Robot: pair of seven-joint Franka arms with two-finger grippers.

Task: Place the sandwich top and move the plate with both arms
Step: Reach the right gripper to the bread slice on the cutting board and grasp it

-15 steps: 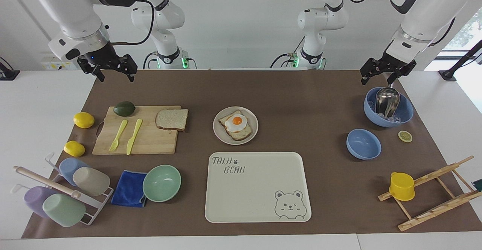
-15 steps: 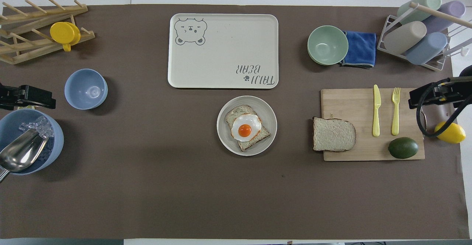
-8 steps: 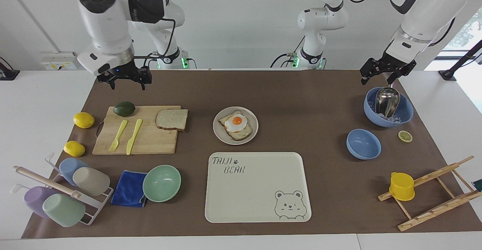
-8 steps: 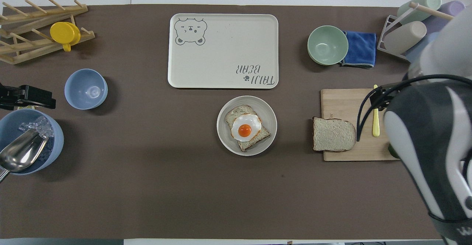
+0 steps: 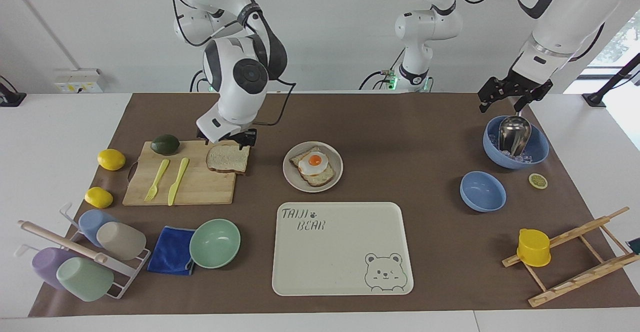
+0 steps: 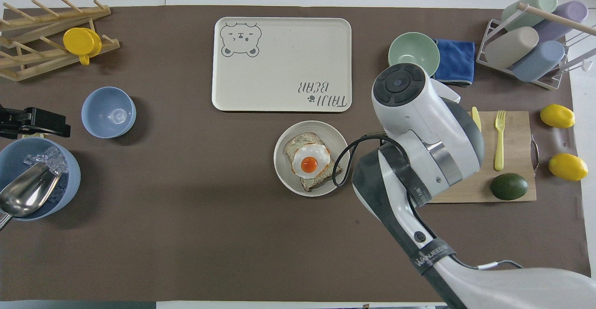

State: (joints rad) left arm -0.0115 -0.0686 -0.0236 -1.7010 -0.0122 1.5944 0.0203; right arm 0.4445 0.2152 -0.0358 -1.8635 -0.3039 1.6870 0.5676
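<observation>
Your right gripper (image 5: 227,138) is hovering jaws spread just over sandwich top (image 5: 228,158) on cutting board (image 5: 200,187) (plate (image 5: 295,179) beside it); left gripper (image 5: 515,94) is waiting spread over ice bowl (image 5: 537,147).

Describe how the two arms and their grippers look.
Both arms are glossy white, rounded segments with dark grey joint caps and silver wrist rings. The right arm carries a loose black cable and grey lettering on a dark band. The right gripper and left gripper are black.
</observation>
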